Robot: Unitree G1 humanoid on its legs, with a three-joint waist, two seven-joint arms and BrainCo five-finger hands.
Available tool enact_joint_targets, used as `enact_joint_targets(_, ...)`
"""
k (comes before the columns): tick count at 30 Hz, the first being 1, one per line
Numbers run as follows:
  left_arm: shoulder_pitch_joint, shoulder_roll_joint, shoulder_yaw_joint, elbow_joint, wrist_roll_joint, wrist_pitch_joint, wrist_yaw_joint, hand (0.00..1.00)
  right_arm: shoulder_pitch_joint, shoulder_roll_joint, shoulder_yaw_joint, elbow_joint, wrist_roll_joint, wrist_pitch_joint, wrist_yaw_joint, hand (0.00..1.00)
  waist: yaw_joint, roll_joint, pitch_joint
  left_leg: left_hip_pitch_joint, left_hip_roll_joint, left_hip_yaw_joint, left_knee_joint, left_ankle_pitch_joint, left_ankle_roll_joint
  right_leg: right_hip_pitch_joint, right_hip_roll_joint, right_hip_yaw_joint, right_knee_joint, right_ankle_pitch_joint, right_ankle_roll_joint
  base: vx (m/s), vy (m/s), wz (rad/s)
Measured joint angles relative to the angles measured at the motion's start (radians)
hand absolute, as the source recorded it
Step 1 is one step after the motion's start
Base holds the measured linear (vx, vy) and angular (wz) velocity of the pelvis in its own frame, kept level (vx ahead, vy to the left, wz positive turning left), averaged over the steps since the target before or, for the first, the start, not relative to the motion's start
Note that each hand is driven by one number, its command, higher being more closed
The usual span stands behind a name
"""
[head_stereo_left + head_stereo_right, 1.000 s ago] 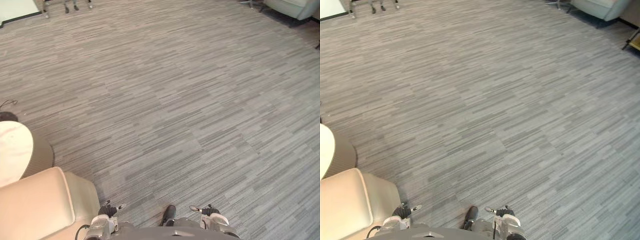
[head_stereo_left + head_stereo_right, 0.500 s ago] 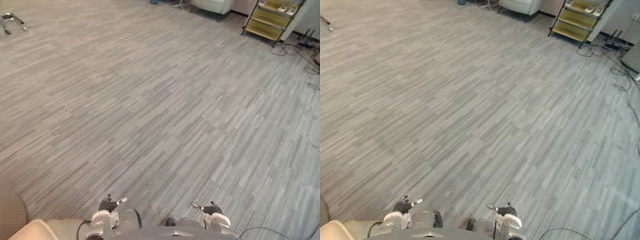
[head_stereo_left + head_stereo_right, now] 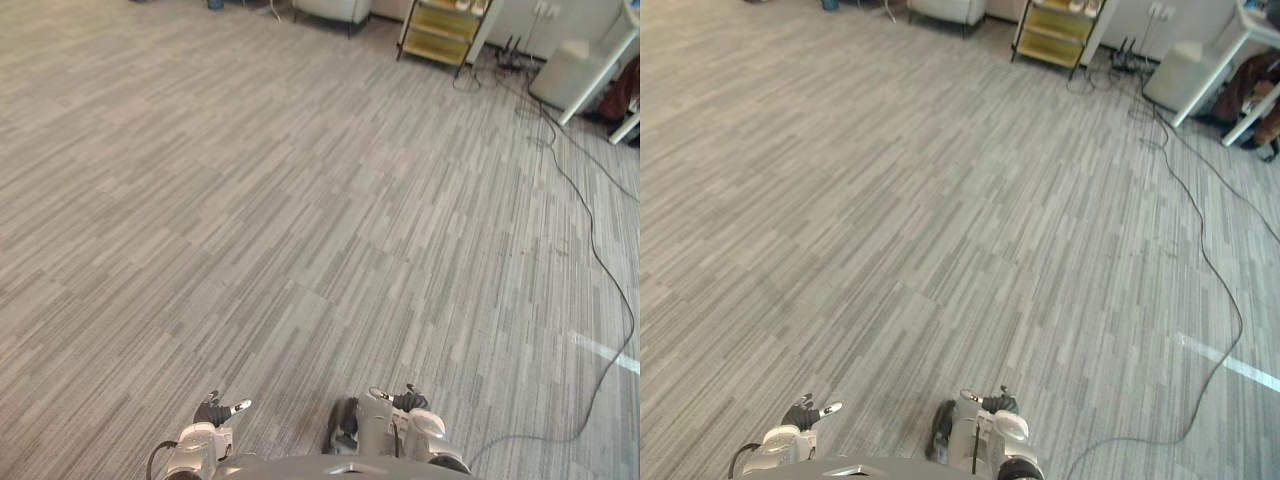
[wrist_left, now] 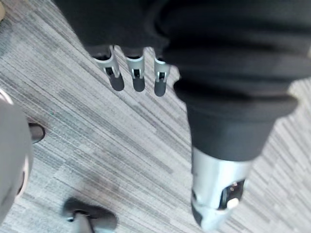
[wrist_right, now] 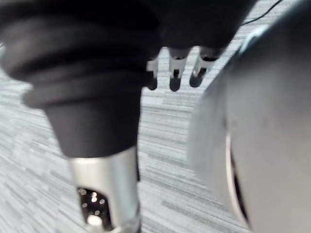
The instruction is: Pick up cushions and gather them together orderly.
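My left hand [image 3: 213, 413] hangs low at 7 o'clock and my right hand [image 3: 408, 402] at 5 o'clock, both above the grey striped carpet [image 3: 280, 200]. The left fingers [image 4: 138, 80] slant down, relaxed and apart, holding nothing. The right fingers [image 5: 175, 80] hang just as loose and empty. Far off at 12 o'clock stands a pale armchair [image 3: 328, 8], with a yellow shelf rack [image 3: 440, 25] beside it at 1 o'clock. At 2 o'clock a grey box [image 3: 562, 72] sits by a white furniture leg [image 3: 603, 55]. Where the cushions lie I cannot tell.
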Motion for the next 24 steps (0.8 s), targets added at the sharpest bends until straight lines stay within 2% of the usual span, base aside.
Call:
enact_joint_targets(1,0.002,0.0,0.006,-0.012,0.0,-0.001,0.0,0.0,0.001,0.004,0.001,0.0,0.005,0.0,0.0,0.0,0.003,0.003,0.002,-0.041,0.019,0.005,0.083,-0.015,0.001,0.034,0.013,0.01,-0.013,-0.009,-0.004,0.39,-0.093,-0.54)
enact_joint_targets(2,0.004,0.006,0.011,-0.034,-0.001,-0.004,0.001,0.0,0.004,0.017,0.006,0.003,0.016,0.0,0.0,0.0,0.018,-0.006,0.011,-0.117,0.035,0.025,0.17,-0.047,0.003,0.102,0.029,0.04,-0.045,-0.036,-0.017,0.37,-0.067,-0.68)
enact_joint_targets(4,0.016,0.009,0.008,-0.059,-0.002,-0.011,0.001,0.0,0.008,0.021,0.031,0.005,0.039,0.001,-0.001,0.0,0.034,-0.011,0.011,-0.213,0.034,0.058,0.143,-0.081,0.019,0.182,0.04,0.077,-0.11,-0.043,-0.015,0.37,-0.022,-0.59)
enact_joint_targets(5,0.021,0.012,0.008,-0.073,-0.005,-0.011,0.001,0.0,0.012,0.022,0.032,0.005,0.04,0.001,-0.002,0.0,0.038,-0.012,0.01,-0.263,0.029,0.08,0.089,-0.098,0.024,0.213,0.041,0.093,-0.144,-0.045,-0.01,0.37,0.051,-0.47)
enact_joint_targets(8,0.035,0.008,0.02,-0.094,-0.024,-0.026,0.001,0.0,0.027,0.027,0.014,0.006,0.04,0.004,-0.007,0.0,0.063,-0.014,0.01,-0.355,-0.001,0.135,-0.282,-0.106,0.038,0.309,0.028,0.147,-0.231,-0.053,0.024,0.5,0.148,-0.51)
enact_joint_targets(9,0.033,0.004,0.022,-0.096,-0.023,-0.034,0.002,0.0,0.028,0.027,0.007,0.006,0.04,0.005,-0.013,0.0,0.071,-0.016,0.01,-0.368,-0.033,0.137,-0.494,-0.06,0.029,0.358,0.01,0.165,-0.268,-0.068,0.047,0.52,0.225,-0.32)
enact_joint_targets(10,0.033,0.001,0.024,-0.097,-0.023,-0.037,0.002,0.0,0.029,0.026,0.007,0.006,0.04,0.005,-0.015,0.0,0.075,-0.018,0.009,-0.371,-0.047,0.137,-0.591,-0.028,0.022,0.382,0.0,0.175,-0.287,-0.08,0.063,0.65,0.317,-0.42)
enact_joint_targets(11,0.033,0.001,0.026,-0.098,-0.023,-0.039,0.001,0.0,0.029,0.025,0.008,0.006,0.04,0.005,-0.015,0.0,0.084,-0.021,0.002,-0.376,-0.06,0.133,-0.668,0.029,0.027,0.408,-0.011,0.194,-0.303,-0.105,0.085,0.34,0.182,-0.38)
enact_joint_targets(12,0.033,0.004,0.028,-0.098,-0.023,-0.04,0.001,0.0,0.029,0.025,0.009,0.007,0.04,0.005,-0.015,0.0,0.091,-0.032,-0.004,-0.374,-0.069,0.133,-0.658,0.081,0.038,0.42,-0.024,0.206,-0.31,-0.118,0.095,0.5,0.274,-0.42)
enact_joint_targets(13,0.033,0.017,0.028,-0.097,-0.023,-0.04,0.0,0.0,0.03,0.032,0.001,0.024,0.037,0.004,-0.014,0.0,0.098,-0.058,-0.033,-0.375,-0.107,0.123,-0.641,0.132,0.058,0.437,-0.061,0.223,-0.316,-0.131,0.096,0.56,0.272,-0.35)
enact_joint_targets(14,0.033,0.019,0.029,-0.098,-0.023,-0.04,0.0,0.0,0.029,0.04,-0.013,0.042,0.036,0.006,-0.012,0.0,0.1,-0.08,-0.045,-0.386,-0.129,0.107,-0.599,0.108,0.101,0.426,-0.077,0.237,-0.285,-0.131,0.094,0.99,0.486,-0.32)
enact_joint_targets(15,0.032,0.028,0.044,-0.092,-0.023,-0.039,-0.001,0.0,0.037,0.057,-0.02,0.044,0.028,0.005,-0.011,0.0,0.099,-0.109,-0.057,-0.378,-0.15,0.118,-0.511,0.027,0.146,0.392,-0.122,0.248,-0.128,-0.123,0.125,0.73,0.339,-0.21)
enact_joint_targets(16,0.032,0.034,0.042,-0.089,-0.022,-0.039,-0.001,0.0,0.039,0.059,-0.024,0.049,0.028,0.006,-0.01,0.0,0.099,-0.114,-0.056,-0.361,-0.155,0.125,-0.487,-0.005,0.154,0.367,-0.129,0.258,-0.036,-0.116,0.145,0.82,0.4,-0.18)
enact_joint_targets(17,0.031,0.045,0.024,-0.078,-0.021,-0.037,0.0,0.0,0.039,0.06,-0.025,0.065,0.027,0.005,-0.007,0.0,0.092,-0.127,-0.054,-0.309,-0.172,0.136,-0.454,-0.063,0.171,0.275,-0.159,0.277,0.246,-0.055,0.241,0.39,0.187,-0.08)
enact_joint_targets(18,0.03,0.052,0.017,-0.07,-0.02,-0.036,-0.001,0.0,0.039,0.06,-0.024,0.068,0.027,0.005,-0.005,0.0,0.085,-0.129,-0.053,-0.288,-0.178,0.136,-0.446,-0.076,0.177,0.242,-0.167,0.284,0.34,-0.029,0.273,0.74,0.304,-0.03)
enact_joint_targets(19,0.03,0.059,0.006,-0.054,-0.02,-0.026,0.0,0.0,0.038,0.056,-0.017,0.062,0.024,0.003,0.002,0.0,0.072,-0.128,-0.049,-0.228,-0.19,0.138,-0.429,-0.096,0.189,0.157,-0.186,0.282,0.581,0.007,0.305,0.55,0.172,-0.03)
enact_joint_targets(20,0.032,0.058,0.005,-0.041,-0.02,-0.014,0.001,0.0,0.036,0.048,-0.01,0.045,0.019,0.001,0.004,0.0,0.063,-0.117,-0.043,-0.141,-0.194,0.138,-0.449,-0.114,0.191,0.093,-0.201,0.241,0.713,-0.001,0.267,0.75,0.211,-0.13)
enact_joint_targets(21,0.03,0.054,0.004,-0.041,-0.02,-0.006,0.001,0.0,0.037,0.045,-0.01,0.031,0.006,0.0,0.005,0.0,0.057,-0.094,-0.034,-0.065,-0.193,0.136,-0.495,-0.134,0.187,0.047,-0.202,0.197,0.739,-0.022,0.227,0.48,0.11,-0.2)
enact_joint_targets(22,0.033,0.052,0.004,-0.041,-0.02,-0.006,0.001,0.0,0.037,0.045,-0.01,0.025,0.0,-0.001,0.005,0.0,0.053,-0.089,-0.037,-0.007,-0.194,0.135,-0.548,-0.161,0.177,0.004,-0.204,0.15,0.719,-0.038,0.205,0.45,0.074,-0.12)
enact_joint_targets(23,0.032,0.053,0.004,-0.039,-0.02,-0.006,0.001,0.0,0.037,0.048,-0.009,0.006,-0.006,-0.001,0.006,0.0,0.051,-0.096,-0.036,0.043,-0.198,0.135,-0.585,-0.19,0.161,-0.049,-0.215,0.086,0.657,-0.056,0.186,0.41,0.023,0.0)
enact_joint_targets(24,0.023,0.055,0.005,-0.03,-0.02,-0.006,0.001,0.0,0.04,0.049,-0.013,-0.005,-0.011,0.0,0.006,0.0,0.051,-0.109,-0.03,0.079,-0.202,0.133,-0.605,-0.199,0.154,-0.096,-0.218,0.025,0.525,-0.076,0.161,0.41,-0.005,0.07)
